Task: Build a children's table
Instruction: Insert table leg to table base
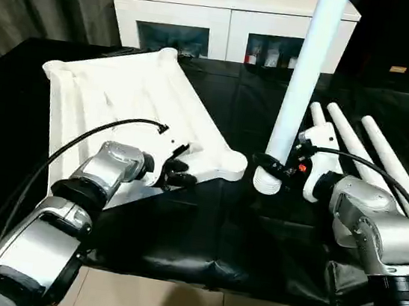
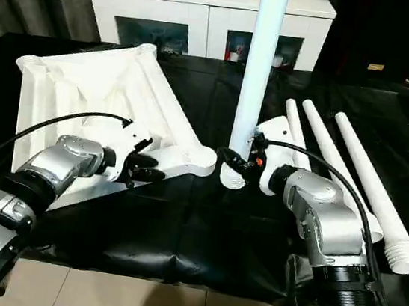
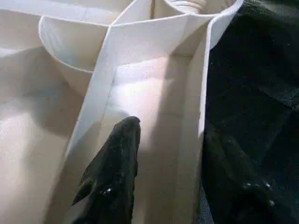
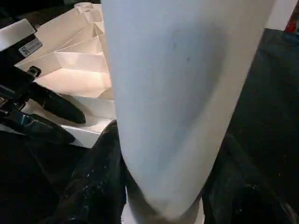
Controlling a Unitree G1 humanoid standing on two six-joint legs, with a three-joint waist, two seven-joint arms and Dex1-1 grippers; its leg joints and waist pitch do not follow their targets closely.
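The left gripper (image 1: 178, 172) sits at the near edge of the tabletop (image 1: 133, 94), its two black fingers straddling the raised rim: in the left wrist view one finger (image 3: 117, 163) lies inside the tray against a rib and the other (image 3: 233, 182) is outside over the black cover, with the rim wall between them. The fingers stand apart on either side of that wall; whether they press on it cannot be told.

The right gripper (image 1: 274, 167) is clamped on a leg (image 1: 305, 76) near its lower end, holding it upright and leaning slightly. In the right wrist view a black finger (image 4: 96, 182) shows on each side of the white tube. The leg's ribbed foot (image 1: 265, 182) is in the air above the table (image 1: 201, 235), just beside the tabletop's near corner socket (image 1: 232, 164), apart from it.

The tabletop lies underside up on the black-covered table, tilted, its ribs and round corner sockets showing. Three more legs (image 2: 353, 172) lie side by side on the cover to the right, behind the right forearm.

A white cabinet (image 1: 231, 6) with dark glass doors stands behind the table. In the right wrist view a small white label (image 4: 31, 46) with a printed code sits on the left gripper's body; its writing is too small to read.
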